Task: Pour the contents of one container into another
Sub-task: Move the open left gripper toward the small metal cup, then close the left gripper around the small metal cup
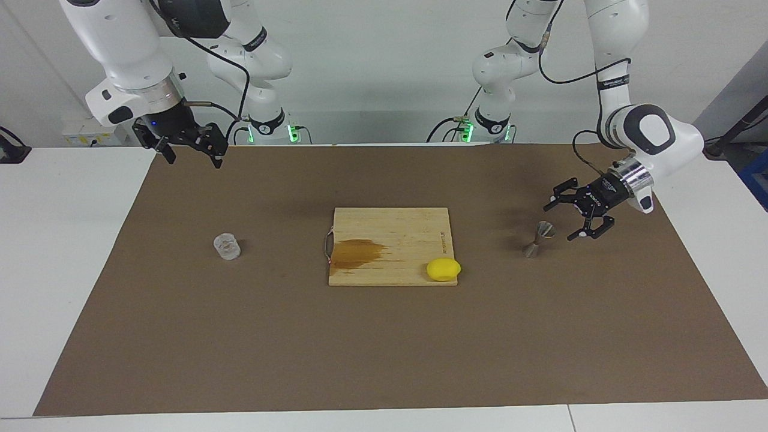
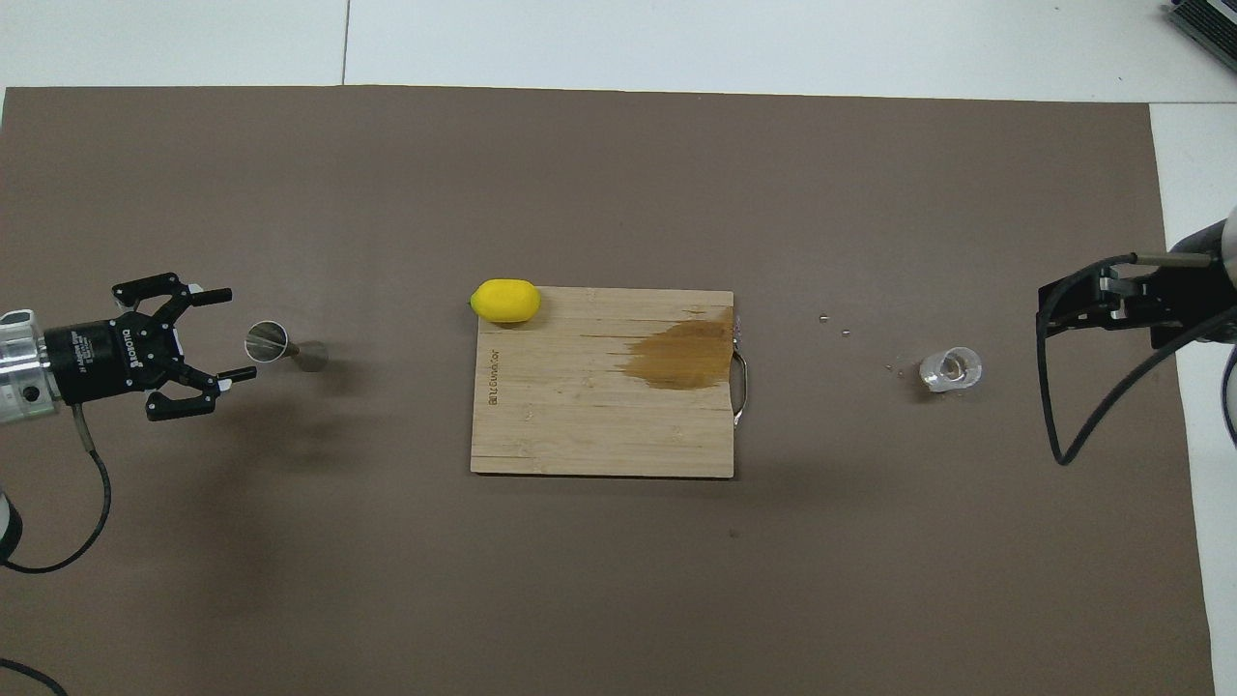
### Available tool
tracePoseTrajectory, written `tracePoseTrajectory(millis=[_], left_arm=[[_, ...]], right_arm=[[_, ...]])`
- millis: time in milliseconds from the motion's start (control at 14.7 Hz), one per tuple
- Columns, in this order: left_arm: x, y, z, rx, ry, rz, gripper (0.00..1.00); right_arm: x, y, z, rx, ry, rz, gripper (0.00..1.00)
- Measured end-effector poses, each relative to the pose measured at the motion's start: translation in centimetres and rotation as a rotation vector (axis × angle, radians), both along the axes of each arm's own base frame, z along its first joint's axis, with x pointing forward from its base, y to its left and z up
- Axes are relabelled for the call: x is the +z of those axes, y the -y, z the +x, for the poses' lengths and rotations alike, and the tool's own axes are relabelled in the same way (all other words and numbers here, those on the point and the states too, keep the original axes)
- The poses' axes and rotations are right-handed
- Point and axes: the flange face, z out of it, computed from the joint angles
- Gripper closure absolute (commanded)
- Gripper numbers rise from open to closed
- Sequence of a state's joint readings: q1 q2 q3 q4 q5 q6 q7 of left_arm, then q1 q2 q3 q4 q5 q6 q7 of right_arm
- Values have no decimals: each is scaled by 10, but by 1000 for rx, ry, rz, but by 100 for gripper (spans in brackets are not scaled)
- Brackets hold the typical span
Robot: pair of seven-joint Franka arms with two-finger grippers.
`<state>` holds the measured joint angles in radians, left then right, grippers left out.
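Your left gripper (image 1: pixel 569 219) hovered with fingers (image 2: pixel 224 295) spread apart just beside the upright jigger (image 1: pixel 538 238), not touching it. Your right gripper (image 1: pixel 192 155) waited, fingers apart, above the counter (image 1: pixel 72 240), well apart from the tumbler (image 1: pixel 227 246) standing toward the right arm's end.

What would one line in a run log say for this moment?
left gripper: open beside jigger, not touching | right gripper: open, raised, waiting | glass tumbler: upright on mat, untouched | pour: not started
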<state>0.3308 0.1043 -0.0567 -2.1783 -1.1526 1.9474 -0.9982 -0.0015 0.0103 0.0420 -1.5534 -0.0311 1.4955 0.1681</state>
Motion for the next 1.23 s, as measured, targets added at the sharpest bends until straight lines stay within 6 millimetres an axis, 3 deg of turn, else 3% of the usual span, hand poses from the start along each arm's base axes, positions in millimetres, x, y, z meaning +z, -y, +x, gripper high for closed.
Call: tracePoseTrajectory(millis=[478,819,1228], left_arm=[[-16,1,-1,34,-54,-35,3],[-34,7,-13,23,-84,-42,7],[-43,11,-19,17,-87,-32,19]], right_arm=[[0,0,0,0,0,0,0],[0,0,0,0,0,0,0],[0,0,0,0,0,0,0]])
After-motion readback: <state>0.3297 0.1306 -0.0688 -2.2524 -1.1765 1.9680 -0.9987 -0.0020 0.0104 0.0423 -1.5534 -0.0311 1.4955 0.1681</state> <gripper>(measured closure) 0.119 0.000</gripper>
